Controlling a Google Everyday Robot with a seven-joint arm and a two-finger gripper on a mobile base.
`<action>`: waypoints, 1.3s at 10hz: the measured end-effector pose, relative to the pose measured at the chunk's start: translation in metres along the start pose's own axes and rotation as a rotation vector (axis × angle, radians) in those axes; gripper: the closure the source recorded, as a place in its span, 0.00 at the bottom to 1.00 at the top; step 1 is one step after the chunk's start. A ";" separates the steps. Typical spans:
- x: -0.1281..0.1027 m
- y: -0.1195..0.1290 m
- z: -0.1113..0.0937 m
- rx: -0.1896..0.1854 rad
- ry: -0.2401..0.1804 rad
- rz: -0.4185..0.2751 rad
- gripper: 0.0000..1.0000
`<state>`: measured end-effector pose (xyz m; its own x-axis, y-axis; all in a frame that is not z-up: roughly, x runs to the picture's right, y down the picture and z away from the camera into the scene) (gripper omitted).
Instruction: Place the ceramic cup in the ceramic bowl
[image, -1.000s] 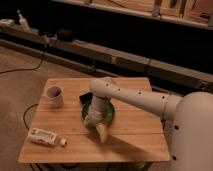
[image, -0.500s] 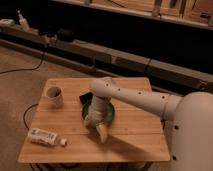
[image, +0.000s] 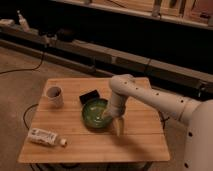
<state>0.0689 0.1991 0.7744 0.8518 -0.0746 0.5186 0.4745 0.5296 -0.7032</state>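
The ceramic cup, small and whitish-grey with a dark inside, stands upright at the left of the wooden table. The green ceramic bowl with a dark rim sits at the table's middle. My white arm reaches in from the right, and the gripper hangs at the bowl's right rim, far to the right of the cup. Nothing shows in the gripper.
A small black block lies just behind the bowl. A white labelled tube lies near the front left corner. Long dark shelves run behind the table, and a cable lies on the floor at left.
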 end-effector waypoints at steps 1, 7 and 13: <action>0.015 0.006 -0.006 0.019 0.011 0.031 0.20; 0.042 -0.055 -0.068 0.049 0.144 -0.282 0.20; -0.013 -0.161 -0.100 0.098 0.289 -0.753 0.20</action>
<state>0.0034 0.0306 0.8319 0.3423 -0.6487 0.6797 0.9328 0.3212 -0.1632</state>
